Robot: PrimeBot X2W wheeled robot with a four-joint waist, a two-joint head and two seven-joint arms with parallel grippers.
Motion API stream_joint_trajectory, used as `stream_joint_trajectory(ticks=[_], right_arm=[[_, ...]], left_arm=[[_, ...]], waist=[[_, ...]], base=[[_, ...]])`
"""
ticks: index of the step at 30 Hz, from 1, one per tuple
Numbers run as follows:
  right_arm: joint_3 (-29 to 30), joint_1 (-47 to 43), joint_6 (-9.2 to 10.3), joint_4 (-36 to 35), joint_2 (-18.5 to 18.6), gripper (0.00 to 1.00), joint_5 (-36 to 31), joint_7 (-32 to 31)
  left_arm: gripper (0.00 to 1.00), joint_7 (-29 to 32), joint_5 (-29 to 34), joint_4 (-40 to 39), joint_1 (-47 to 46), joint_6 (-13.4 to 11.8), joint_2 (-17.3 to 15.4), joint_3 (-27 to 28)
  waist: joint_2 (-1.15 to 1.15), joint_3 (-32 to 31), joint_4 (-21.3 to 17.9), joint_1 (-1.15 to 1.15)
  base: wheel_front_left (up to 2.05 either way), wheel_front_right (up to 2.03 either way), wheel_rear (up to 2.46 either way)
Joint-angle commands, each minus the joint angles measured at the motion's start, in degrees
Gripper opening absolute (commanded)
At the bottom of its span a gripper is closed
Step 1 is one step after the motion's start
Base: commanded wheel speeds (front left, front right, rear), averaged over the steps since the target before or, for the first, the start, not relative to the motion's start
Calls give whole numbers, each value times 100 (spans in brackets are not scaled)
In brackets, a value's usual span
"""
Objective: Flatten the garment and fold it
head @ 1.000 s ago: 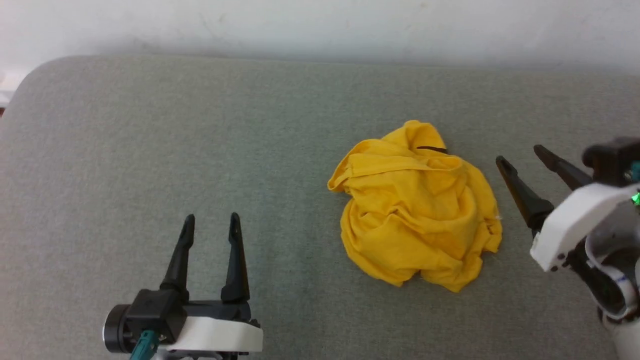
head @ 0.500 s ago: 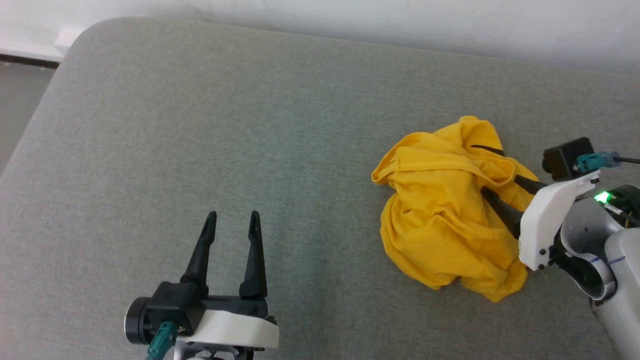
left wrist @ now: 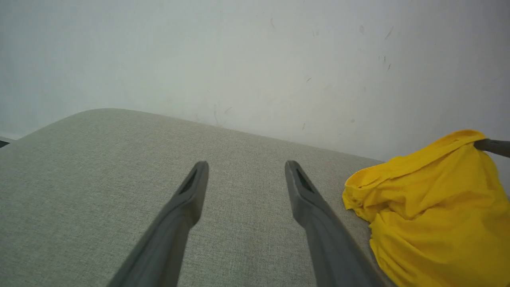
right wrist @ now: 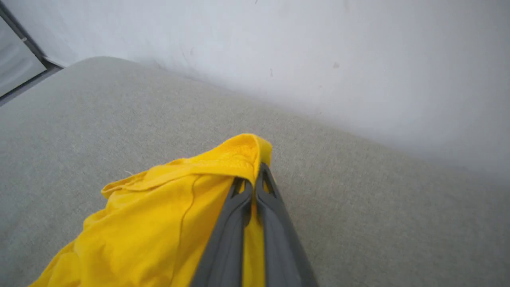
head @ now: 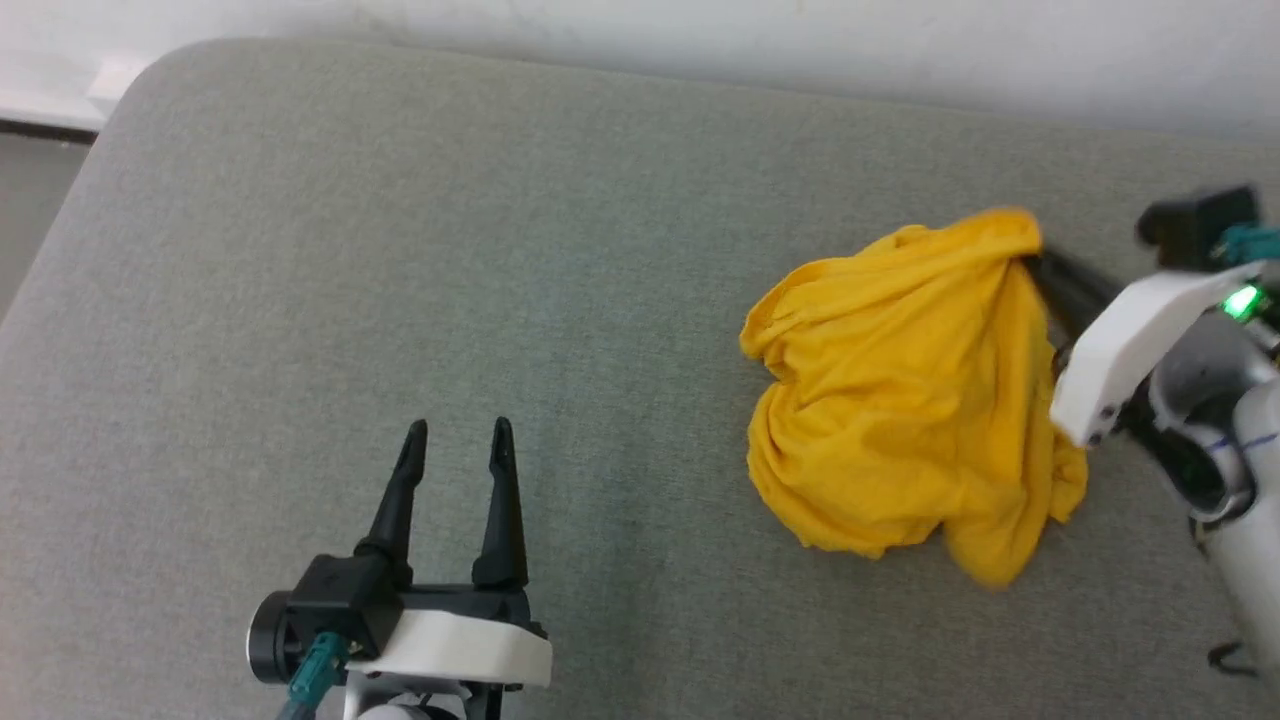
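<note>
The bright yellow crumpled cotton garment (head: pixel 900 400) is one even yellow, deeper in its creases. The soft upholstered surface (head: pixel 400 250) under it is muted grey-green with a fine woven fleck. The wall (head: pixel 700 40) behind is off-white and faintly scuffed. The left gripper (head: pixel 458 432) has black fingers (head: pixel 500 500), a white housing (head: pixel 450 650) and a teal plug (head: pixel 315 668). On the right gripper (right wrist: pixel 251 176) a lamp (head: pixel 1241 300) glows green.

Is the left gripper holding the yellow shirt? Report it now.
No: the left gripper stands open over bare cushion, apart from the yellow shirt, which the right gripper pinches.
</note>
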State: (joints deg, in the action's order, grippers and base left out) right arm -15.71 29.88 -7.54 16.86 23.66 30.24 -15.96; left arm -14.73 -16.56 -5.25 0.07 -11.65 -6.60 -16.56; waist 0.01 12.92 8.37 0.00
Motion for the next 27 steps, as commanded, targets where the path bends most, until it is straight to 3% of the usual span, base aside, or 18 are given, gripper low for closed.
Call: stream_joint_trajectory(ticks=[1,6,12,19,24,25,26,27], right_arm=[[98,174,5,-122,58,0,15,113],[523,318,5,-829,303,0,-13,329],[1851,-604,5,-1922,369,0,-358,74],[3693,-3078,5,-2690,-770,0,-1090,-348],[3937,-4139,5,-2658,-1440,0,-1479,-467],[3932,-4174,5,-2613,-1486,22,-1482,-433],[3898,-4172,5,-2562,-1473,73,-1499,-387],[3831,-4138,5,-2564,-1476,100,-1523,-366]], left_arm=[[100,-27,48,10,-22,28,33,54],[100,-27,47,0,162,65,56,262],[100,-27,66,-49,400,106,107,379],[100,-27,124,-20,431,206,155,367],[100,-27,160,17,374,243,167,376],[100,-27,167,33,363,252,165,376],[100,-27,175,52,351,262,159,375],[100,-27,182,69,339,267,155,378]], waist=[[-1,-210,-208,0],[-1,-557,-532,0],[-1,-755,-833,0],[-1,-605,-962,0],[-1,-481,-1029,0],[-1,-466,-1044,0],[-1,-456,-1058,0],[-1,-456,-1075,0]], base=[[0,0,0],[0,0,0],[0,0,0],[0,0,0],[0,0,0],[0,0,0],[0,0,0],[0,0,0]])
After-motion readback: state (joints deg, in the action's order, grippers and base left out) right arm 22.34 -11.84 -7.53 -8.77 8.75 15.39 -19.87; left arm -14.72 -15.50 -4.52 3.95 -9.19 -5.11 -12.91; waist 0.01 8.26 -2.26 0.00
